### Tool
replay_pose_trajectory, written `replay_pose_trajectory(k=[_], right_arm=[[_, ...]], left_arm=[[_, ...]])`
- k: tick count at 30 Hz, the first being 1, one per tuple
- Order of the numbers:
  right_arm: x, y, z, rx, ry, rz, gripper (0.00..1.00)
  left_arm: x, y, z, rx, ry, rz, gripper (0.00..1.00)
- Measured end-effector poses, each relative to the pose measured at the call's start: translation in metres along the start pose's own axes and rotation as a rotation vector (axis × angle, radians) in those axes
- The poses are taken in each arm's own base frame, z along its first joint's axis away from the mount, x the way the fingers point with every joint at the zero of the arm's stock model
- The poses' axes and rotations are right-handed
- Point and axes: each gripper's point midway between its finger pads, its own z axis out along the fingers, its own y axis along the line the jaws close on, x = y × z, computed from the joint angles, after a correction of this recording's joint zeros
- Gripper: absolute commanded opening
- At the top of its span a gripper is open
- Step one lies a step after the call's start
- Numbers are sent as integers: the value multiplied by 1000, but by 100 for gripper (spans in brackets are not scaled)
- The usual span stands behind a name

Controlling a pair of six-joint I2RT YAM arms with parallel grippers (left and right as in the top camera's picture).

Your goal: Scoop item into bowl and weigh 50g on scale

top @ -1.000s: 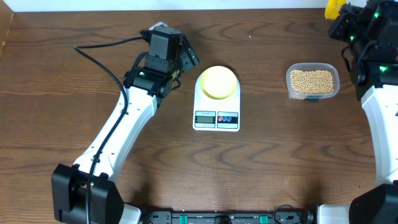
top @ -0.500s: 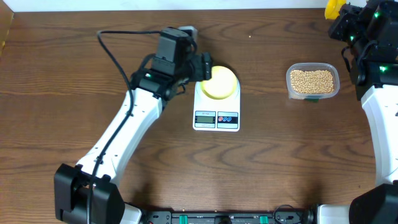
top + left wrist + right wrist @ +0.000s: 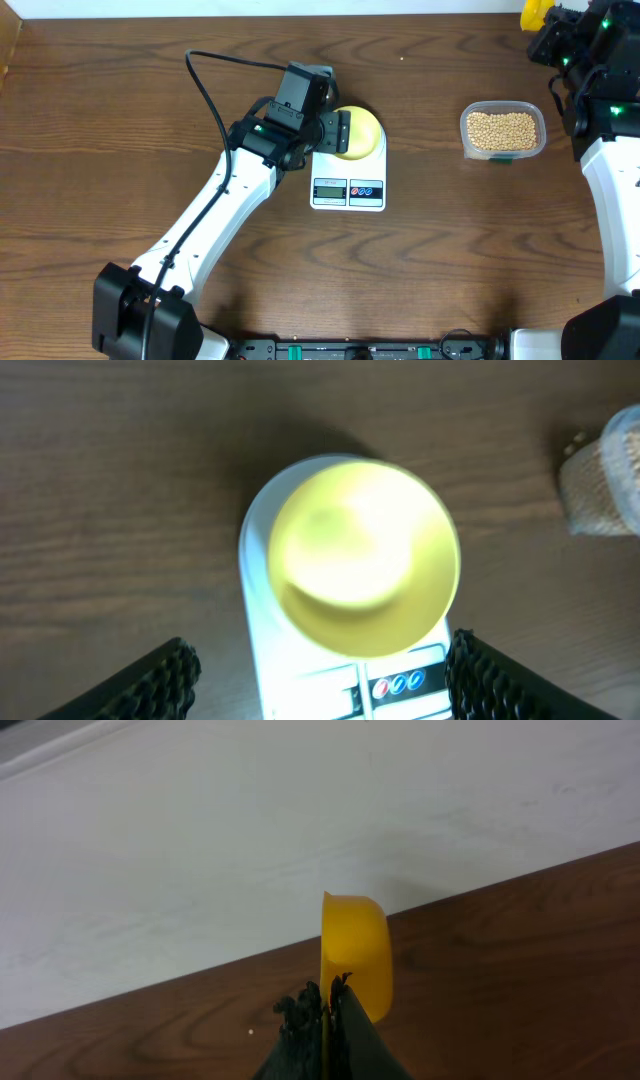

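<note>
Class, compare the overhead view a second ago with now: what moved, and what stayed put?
The left gripper swung right, from beside the scale to above the bowl's left rim, jaws open and empty. The bowl, scale and tub of beans stayed put; the right gripper stayed shut on the yellow scoop.

The table (image 3: pixel 450 260) is surfaced in dark, grained wood with a dull sheen. The scale (image 3: pixel 348 190) is moulded in smooth white plastic; the bowl (image 3: pixel 362 130) is glossy. At its three o'clock, matt beans (image 3: pixel 502 130) are held in a clear plastic tub (image 3: pixel 465 130). The scoop (image 3: pixel 355 955) is shiny yellow plastic.
</note>
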Motion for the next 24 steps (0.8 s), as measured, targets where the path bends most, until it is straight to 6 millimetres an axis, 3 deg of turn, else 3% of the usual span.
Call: replay_pose_trajectory(k=[15, 24], right_arm=[[15, -3, 0, 12, 62, 7, 1], [26, -6, -1, 22, 104, 12, 1]], left_arm=[[35, 12, -3, -52, 143, 0, 80], [36, 13, -3, -54, 147, 0, 80]])
